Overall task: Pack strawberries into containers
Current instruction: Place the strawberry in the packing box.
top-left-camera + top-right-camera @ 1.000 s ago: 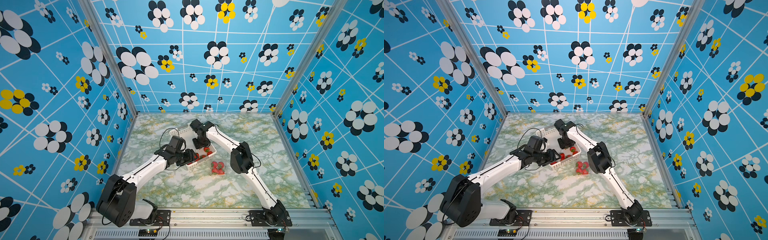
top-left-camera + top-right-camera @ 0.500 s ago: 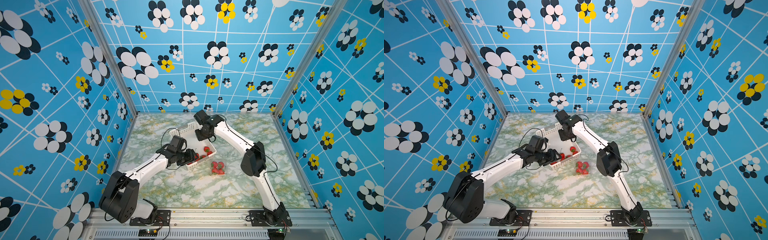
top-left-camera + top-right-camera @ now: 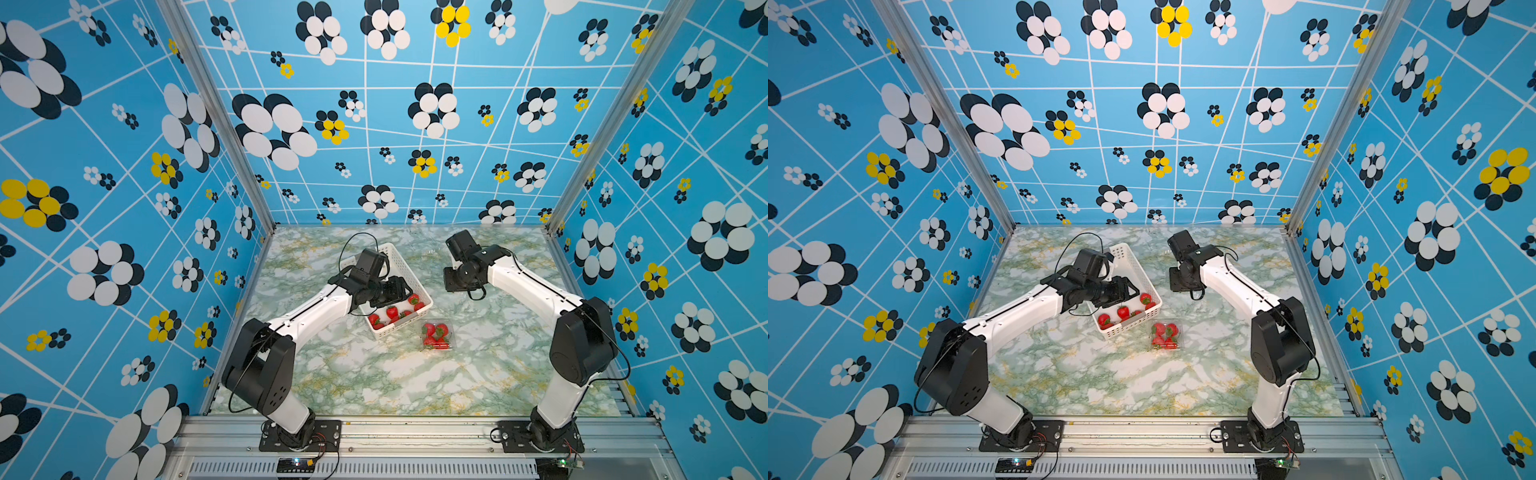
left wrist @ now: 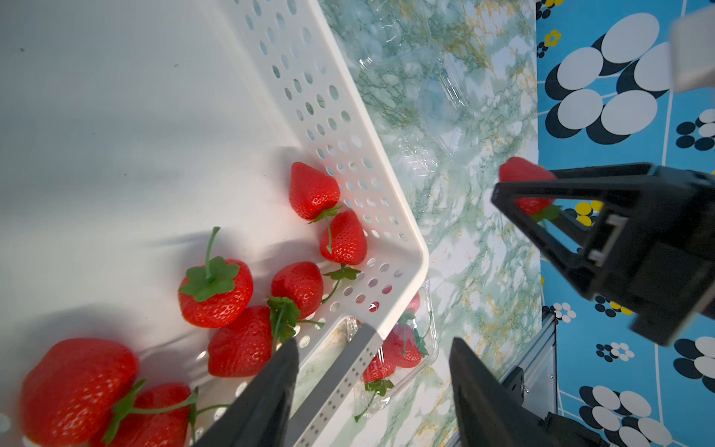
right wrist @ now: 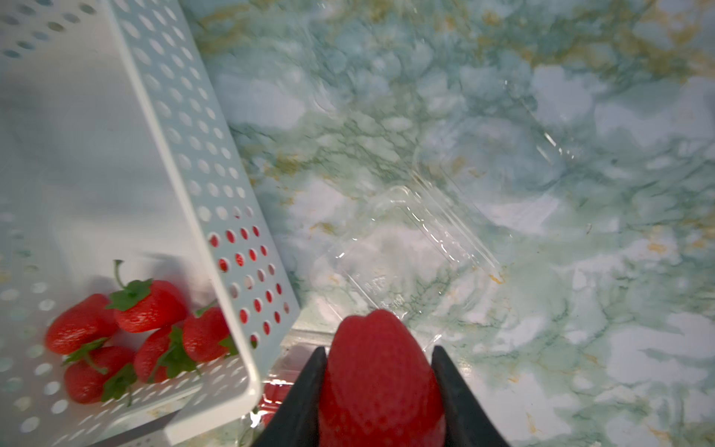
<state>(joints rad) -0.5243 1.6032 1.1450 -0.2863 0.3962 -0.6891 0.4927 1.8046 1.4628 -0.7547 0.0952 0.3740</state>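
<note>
The near table [image 3: 374, 382] lies free; white basket [image 3: 397, 259] (strawberries [image 3: 392, 311] inside) and filled container [image 3: 437, 334] block the middle.

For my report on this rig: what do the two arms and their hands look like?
Both the left arm and right arm have smooth white links with bulky black joints and thin black cables looping near the wrists. The left hand and right hand are black, with two tapering fingers each.

Bright red strawberries [image 4: 216, 298], green caps; white perforated basket [image 4: 332, 127]. Green-white marbled table [image 3: 374, 374], blue walls [image 3: 124, 166] flowered black, white, yellow
</note>
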